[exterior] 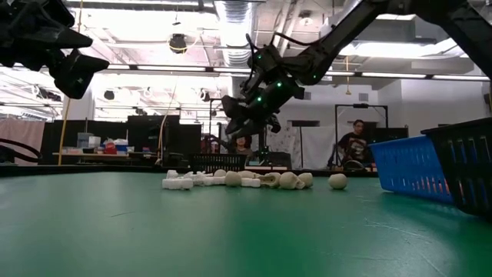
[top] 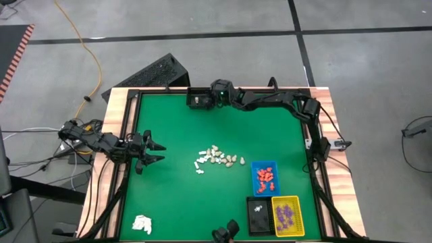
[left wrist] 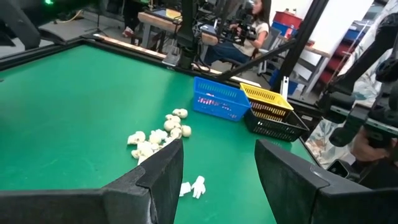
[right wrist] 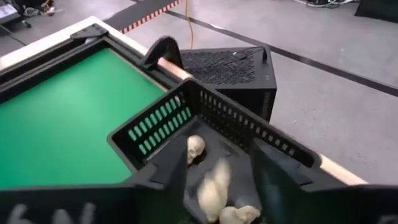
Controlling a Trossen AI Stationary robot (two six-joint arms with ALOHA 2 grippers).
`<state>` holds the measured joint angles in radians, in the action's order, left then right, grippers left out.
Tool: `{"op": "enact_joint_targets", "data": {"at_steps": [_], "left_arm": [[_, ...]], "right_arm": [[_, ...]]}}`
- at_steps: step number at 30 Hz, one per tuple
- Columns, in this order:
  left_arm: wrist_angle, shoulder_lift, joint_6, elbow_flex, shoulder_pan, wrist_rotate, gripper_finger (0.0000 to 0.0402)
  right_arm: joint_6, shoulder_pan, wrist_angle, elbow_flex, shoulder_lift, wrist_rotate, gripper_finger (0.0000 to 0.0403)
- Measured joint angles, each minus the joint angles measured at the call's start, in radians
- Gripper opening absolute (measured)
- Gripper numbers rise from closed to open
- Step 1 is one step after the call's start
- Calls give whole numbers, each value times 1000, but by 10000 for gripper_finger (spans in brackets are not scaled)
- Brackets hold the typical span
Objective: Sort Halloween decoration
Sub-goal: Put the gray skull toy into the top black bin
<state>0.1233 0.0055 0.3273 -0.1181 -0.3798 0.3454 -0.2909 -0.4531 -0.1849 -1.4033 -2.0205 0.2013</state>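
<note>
Right gripper [right wrist: 217, 180]: your fingers are spread above a black basket [right wrist: 249, 127].
Cream skull [right wrist: 214, 185]: between those fingers, apparently loose.

The green surface [top: 175, 189] has a wooden border and black rails. Near its middle lies a loose cluster of white and cream pieces [top: 217, 158]. Toward the right edge sits a blue tray [top: 264, 177] with orange-red pieces; beside it, at the near right corner, stand a black tray [top: 258, 214] and a yellow tray [top: 287, 216] holding purple pieces. A white wad [top: 142, 224] lies at the near left corner. Another black tray [top: 198, 98] sits at the far edge.
</note>
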Motion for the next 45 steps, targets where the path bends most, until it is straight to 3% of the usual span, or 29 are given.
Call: {"op": "enact_joint_targets", "data": {"at_steps": [5,10,14,17,20,23,29,34,45], "left_arm": [[0,0,7,0,0,0,189],[0,0,11,0,0,0,189],[0,0,14,0,0,-9,189],[0,0,14,0,0,-20,189],[1,0,10,0,0,-21,189],[2,0,-4,0,0,-19,189],[2,0,-8,0,0,-18,189],[12,0,17,0,0,-19,189],[41,0,34,0,0,-13,189]], "right_arm": [[0,4,-3,0,0,-9,203],[1,8,38,0,32,-190,193],[49,41,224,-2,114,-339,185],[118,92,451,0,173,-380,182],[146,164,614,0,206,-357,181],[197,252,666,0,200,-301,181],[293,378,612,1,101,-89,180],[290,396,534,1,21,-66,180],[232,391,603,1,4,-68,180]]}}
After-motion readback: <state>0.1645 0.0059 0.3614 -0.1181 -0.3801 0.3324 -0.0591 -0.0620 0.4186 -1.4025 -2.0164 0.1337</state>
